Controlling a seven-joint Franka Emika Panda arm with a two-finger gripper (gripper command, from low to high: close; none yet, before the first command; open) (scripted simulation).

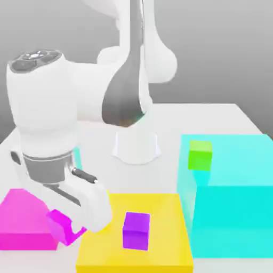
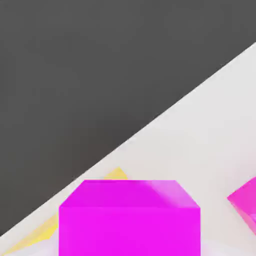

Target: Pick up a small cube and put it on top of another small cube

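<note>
A small magenta cube (image 1: 59, 226) sits tilted at the tip of my gripper (image 1: 68, 228), between the magenta platform and the yellow platform. The white hand comes down on it from above and is shut on it. In the hand view the same magenta cube (image 2: 129, 220) is very close. A small purple cube (image 1: 136, 230) rests on the yellow platform (image 1: 160, 205), a short way toward the exterior view's right of the gripper. A small green cube (image 1: 200, 154) sits on top of the tall cyan block (image 1: 240, 181).
A flat magenta platform (image 1: 18, 218) lies at the exterior view's left, just beside the held cube. The arm's white base (image 1: 136, 146) stands at the back of the white table (image 1: 224, 114). The cyan block is the tallest obstacle, on the right.
</note>
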